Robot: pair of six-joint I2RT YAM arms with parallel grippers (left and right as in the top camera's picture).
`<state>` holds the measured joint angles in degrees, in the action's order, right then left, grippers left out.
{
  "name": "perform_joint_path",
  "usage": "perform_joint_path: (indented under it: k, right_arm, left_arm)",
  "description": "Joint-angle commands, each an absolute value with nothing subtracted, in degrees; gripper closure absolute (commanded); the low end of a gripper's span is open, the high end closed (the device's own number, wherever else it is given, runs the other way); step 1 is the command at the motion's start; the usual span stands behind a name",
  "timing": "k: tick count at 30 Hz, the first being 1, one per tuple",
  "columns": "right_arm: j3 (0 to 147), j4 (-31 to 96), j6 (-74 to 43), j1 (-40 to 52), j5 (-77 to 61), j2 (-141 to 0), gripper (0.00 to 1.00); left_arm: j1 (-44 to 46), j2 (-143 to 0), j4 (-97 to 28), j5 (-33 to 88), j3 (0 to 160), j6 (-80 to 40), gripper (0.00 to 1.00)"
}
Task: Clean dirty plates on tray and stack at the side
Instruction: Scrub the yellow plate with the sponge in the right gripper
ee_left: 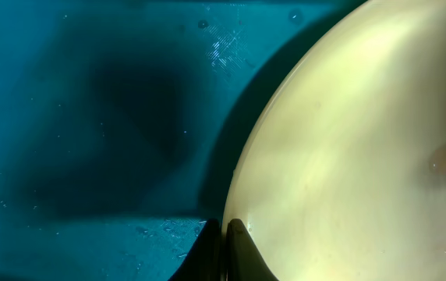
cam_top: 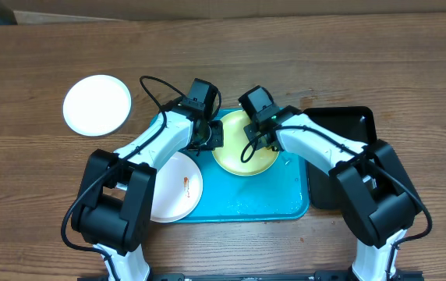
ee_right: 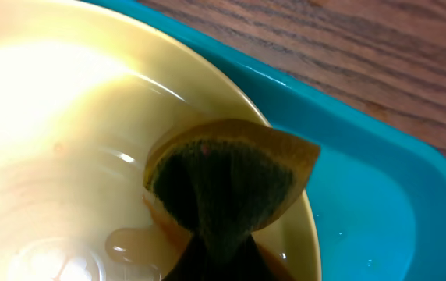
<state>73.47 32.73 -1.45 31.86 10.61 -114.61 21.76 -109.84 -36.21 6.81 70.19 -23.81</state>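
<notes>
A lime-green plate (cam_top: pixel 242 156) lies on the turquoise tray (cam_top: pixel 277 195), toward its back. My left gripper (cam_top: pixel 210 134) is shut on the plate's left rim; in the left wrist view the two fingers (ee_left: pixel 224 234) pinch the rim of the plate (ee_left: pixel 348 156). My right gripper (cam_top: pixel 260 133) is shut on a sponge (ee_right: pixel 223 183) with a dark scouring face, pressed onto the wet plate (ee_right: pixel 59 156) near its rim. A white plate (cam_top: pixel 178 187) with a red smear lies on the tray's left edge. Another white plate (cam_top: pixel 97 104) lies on the table at the far left.
A black tray (cam_top: pixel 346 125) lies right of the turquoise tray, partly under my right arm. Brownish liquid (ee_right: pixel 129 242) pools on the green plate. The wooden table (cam_top: pixel 410 70) surrounds the trays.
</notes>
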Motion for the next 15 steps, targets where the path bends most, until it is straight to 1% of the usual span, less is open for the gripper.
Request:
perform_joint_path:
  k: [1, 4, 7, 13, 15]
  right_arm:
    - [73.34, 35.62, 0.8, 31.62, -3.75, -117.14, 0.96]
    - [74.91, 38.35, 1.98, 30.79, -13.65, -116.86, 0.96]
    - [75.13, 38.26, 1.74, 30.57, -21.23, -116.86, 0.96]
    - [75.68, 38.33, -0.19, 31.09, -23.75, -116.68, 0.96]
    - [77.54, 39.72, -0.25, 29.89, -24.84, -116.2, 0.96]
  left_arm:
    - [21.67, -109.38, -36.21, 7.11, 71.42, -22.48, 0.96]
    - [21.93, -109.38, -36.12, 7.11, 71.42, -22.24, 0.96]
    - [22.15, -109.38, -35.86, 7.11, 71.42, -22.26, 0.96]
    - [22.13, -109.38, -35.97, 7.11, 71.42, -22.26, 0.96]
    - [22.22, -109.38, -36.05, 7.11, 71.42, -22.13, 0.96]
